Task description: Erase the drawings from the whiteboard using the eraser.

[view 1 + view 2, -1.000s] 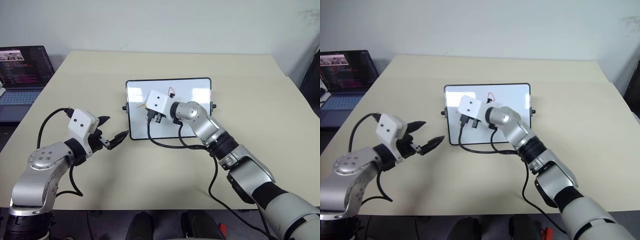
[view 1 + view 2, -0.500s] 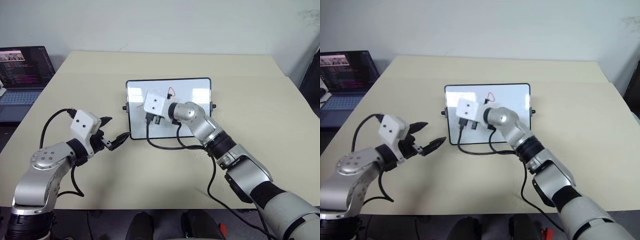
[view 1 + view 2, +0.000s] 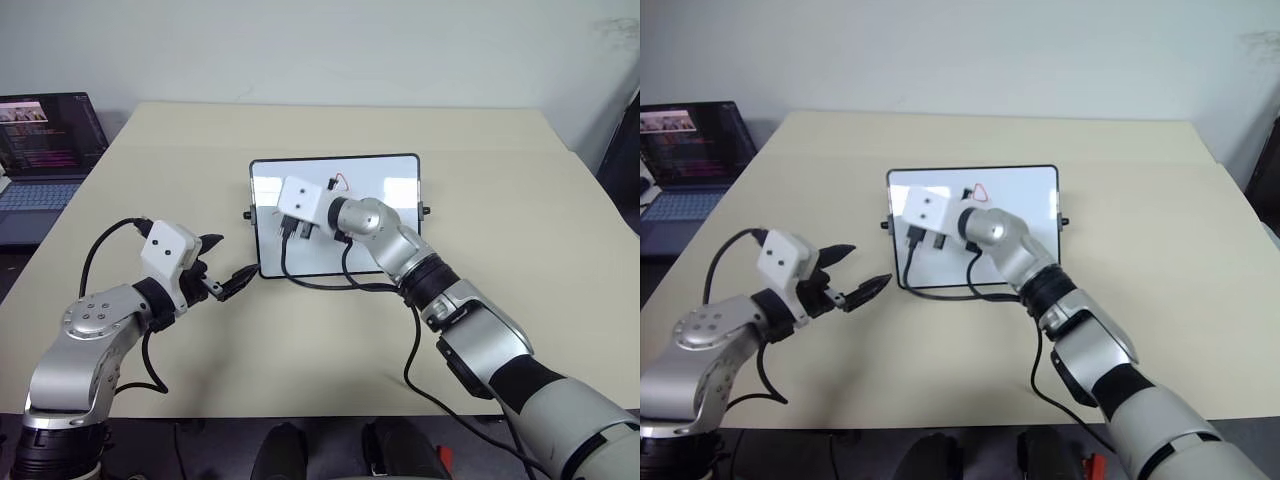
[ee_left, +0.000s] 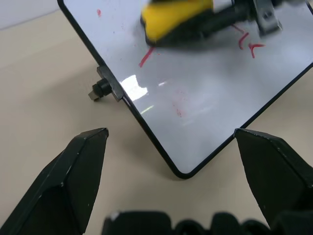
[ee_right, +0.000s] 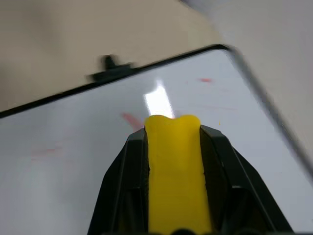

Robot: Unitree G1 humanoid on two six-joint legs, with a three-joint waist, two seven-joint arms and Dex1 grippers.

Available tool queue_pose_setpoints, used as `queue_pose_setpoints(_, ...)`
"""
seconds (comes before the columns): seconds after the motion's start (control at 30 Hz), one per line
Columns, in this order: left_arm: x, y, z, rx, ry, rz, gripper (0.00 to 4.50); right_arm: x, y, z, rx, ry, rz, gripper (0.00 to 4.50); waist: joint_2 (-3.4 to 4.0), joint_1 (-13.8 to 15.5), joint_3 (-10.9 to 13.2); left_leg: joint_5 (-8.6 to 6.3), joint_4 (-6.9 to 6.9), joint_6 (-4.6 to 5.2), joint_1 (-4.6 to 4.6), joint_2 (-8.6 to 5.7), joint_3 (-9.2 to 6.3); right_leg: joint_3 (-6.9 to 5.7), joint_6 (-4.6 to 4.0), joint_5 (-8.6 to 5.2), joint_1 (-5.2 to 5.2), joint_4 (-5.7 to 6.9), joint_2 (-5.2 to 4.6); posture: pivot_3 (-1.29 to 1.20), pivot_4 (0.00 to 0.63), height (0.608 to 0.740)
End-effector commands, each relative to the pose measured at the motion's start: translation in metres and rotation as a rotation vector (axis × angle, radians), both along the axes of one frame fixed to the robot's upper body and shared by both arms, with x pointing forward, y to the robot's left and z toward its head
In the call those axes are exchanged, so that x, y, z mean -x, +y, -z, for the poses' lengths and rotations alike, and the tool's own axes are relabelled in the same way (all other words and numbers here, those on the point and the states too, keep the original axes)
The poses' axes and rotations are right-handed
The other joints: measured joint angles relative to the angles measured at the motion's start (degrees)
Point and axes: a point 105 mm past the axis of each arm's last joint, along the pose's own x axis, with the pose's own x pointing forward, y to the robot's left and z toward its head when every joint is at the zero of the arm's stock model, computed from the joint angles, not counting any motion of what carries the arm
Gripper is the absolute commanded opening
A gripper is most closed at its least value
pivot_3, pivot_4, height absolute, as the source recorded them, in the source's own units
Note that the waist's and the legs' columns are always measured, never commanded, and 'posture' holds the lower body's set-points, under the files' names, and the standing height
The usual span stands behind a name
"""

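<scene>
Nearest, left gripper (image 4: 171, 147) spread wide, empty, just short of the whiteboard's (image 3: 390, 195) corner. On the glossy black-framed board, right gripper (image 5: 173, 128) clamped tight on the yellow eraser (image 5: 174, 171), pressed near the left end. Beyond, faint red drawings (image 3: 980, 193). No legible writing anywhere.

The black-framed whiteboard (image 3: 375, 200) lies flat mid-desk (image 3: 520, 200), thin red drawings (image 4: 247, 41) and faint red smears scattered on its glossy white face, with the yellow eraser (image 5: 173, 176) clamped in the right gripper (image 5: 173, 122) over its left half.
</scene>
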Motion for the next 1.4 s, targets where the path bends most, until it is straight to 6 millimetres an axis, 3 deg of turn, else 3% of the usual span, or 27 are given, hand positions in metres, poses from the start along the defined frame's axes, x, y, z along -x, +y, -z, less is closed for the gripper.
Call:
queue_pose_setpoints(0.03, 0.001, -0.003, -0.01, -0.013, -0.051, 0.009, 4.5, 0.006, -0.005, 0.019, 0.068, 0.057, -0.024, 1.12, 0.01, 0.1, 0.0, 0.0, 0.03, 0.0, 0.0, 0.0, -0.03, -0.02, 0.0, 0.0, 0.0, 0.02, 0.0, 0.0, 0.15, 0.74)
queue_pose_setpoints(0.07, 0.001, -0.003, -0.01, -0.013, -0.051, 0.009, 4.5, 0.005, -0.004, 0.016, 0.056, 0.039, -0.017, 1.12, 0.02, 0.1, 0.0, 0.0, 0.07, 0.0, -0.01, 0.0, -0.05, -0.04, 0.0, 0.0, 0.01, 0.06, 0.0, 0.0, 0.15, 0.74)
queue_pose_setpoints(0.2, 0.001, -0.003, -0.01, -0.011, -0.049, 0.01, 4.5, -0.017, -0.002, -0.034, -0.109, -0.183, 0.101, 1.12, 0.03, 0.0, 0.1, 0.01, 0.24, 0.01, -0.01, 0.0, -0.1, -0.09, -0.17, 0.1, 0.02, 0.14, 0.01, 0.0, 0.15, 0.74)
queue_pose_setpoints(0.27, 0.002, -0.003, -0.01, -0.011, -0.049, 0.012, 4.5, -0.019, -0.001, -0.041, -0.134, -0.206, 0.111, 1.12, 0.01, 0.1, 0.1, 0.03, 0.29, 0.02, -0.04, 0.0, -0.11, -0.11, -0.22, 0.13, 0.02, 0.14, 0.03, 0.0, 0.15, 0.74)
queue_pose_setpoints(0.33, 0.002, -0.003, -0.01, -0.012, -0.049, 0.013, 4.5, -0.018, 0.001, -0.037, -0.123, -0.181, 0.1, 1.12, 0.0, 0.1, 0.1, 0.03, 0.28, 0.01, -0.07, 0.0, -0.1, -0.11, -0.21, 0.13, 0.02, 0.1, 0.03, 0.0, 0.15, 0.74)
queue_pose_setpoints(0.53, 0.002, -0.003, -0.011, -0.016, -0.05, 0.014, 4.5, 0.002, 0.009, 0.01, 0.05, -0.023, -0.025, 1.12, 0.0, 0.0, 0.1, 0.01, 0.23, 0.01, -0.2, 0.07, -0.09, -0.09, -0.22, 0.12, -0.07, 0.0, 0.07, 0.0, 0.15, 0.74)
queue_pose_setpoints(0.6, 0.002, -0.003, -0.011, -0.018, -0.05, 0.014, 4.5, 0.006, 0.011, 0.015, 0.074, -0.014, -0.05, 1.12, 0.0, 0.0, 0.1, 0.01, 0.22, 0.02, -0.19, 0.07, -0.11, -0.11, -0.23, 0.12, -0.07, 0.01, 0.06, 0.0, 0.15, 0.74)
queue_pose_setpoints(0.8, 0.002, -0.003, -0.012, -0.021, -0.052, 0.018, 4.5, -0.014, 0.014, -0.029, -0.056, -0.224, 0.056, 1.12, 0.02, 0.0, 0.1, 0.03, 0.29, 0.02, -0.16, 0.05, -0.2, -0.17, -0.26, 0.14, -0.05, 0.11, 0.06, 0.0, 0.15, 0.74)
queue_pose_setpoints(0.9, 0.001, -0.004, -0.012, -0.021, -0.053, 0.02, 4.5, -0.02, 0.011, -0.036, -0.063, -0.26, 0.083, 1.12, 0.01, 0.1, 0.1, 0.03, 0.29, 0.02, -0.17, 0.04, -0.22, -0.2, -0.27, 0.15, -0.06, 0.11, 0.08, 0.0, 0.15, 0.74)
queue_pose_setpoints(1.07, 0.0, -0.005, -0.012, -0.018, -0.055, 0.023, 4.5, -0.011, 0.005, 0.008, 0.091, -0.091, 0.015, 1.12, -0.02, 0.1, 0.1, 0.02, 0.25, 0.02, -0.23, 0.05, -0.18, -0.15, -0.27, 0.14, -0.06, -0.01, 0.07, 0.0, 0.15, 0.74)
queue_pose_setpoints(1.17, 0.0, -0.006, -0.012, -0.017, -0.056, 0.026, 4.5, -0.006, -0.001, 0.025, 0.152, -0.026, -0.014, 1.12, -0.01, 0.1, 0.1, 0.02, 0.24, 0.02, -0.2, 0.05, -0.2, -0.17, -0.27, 0.14, -0.05, 0.02, 0.07, 0.0, 0.15, 0.74)
queue_pose_setpoints(1.2, -0.001, -0.006, -0.012, -0.016, -0.056, 0.028, 4.5, -0.007, -0.002, 0.024, 0.149, -0.029, -0.008, 1.12, -0.01, 0.1, 0.1, 0.02, 0.25, 0.02, -0.19, 0.05, -0.23, -0.19, -0.27, 0.14, -0.04, 0.05, 0.07, 0.0, 0.15, 0.74)
queue_pose_setpoints(1.4, -0.002, -0.009, -0.011, -0.014, -0.054, 0.036, 4.5, -0.031, -0.01, -0.028, -0.027, -0.225, 0.136, 1.12, 0.02, 0.3, 0.1, 0.11, 0.32, 0.09, -0.14, 0.01, -0.38, -0.29, -0.31, 0.17, 0.02, 0.13, 0.07, 0.0, 0.15, 0.74)
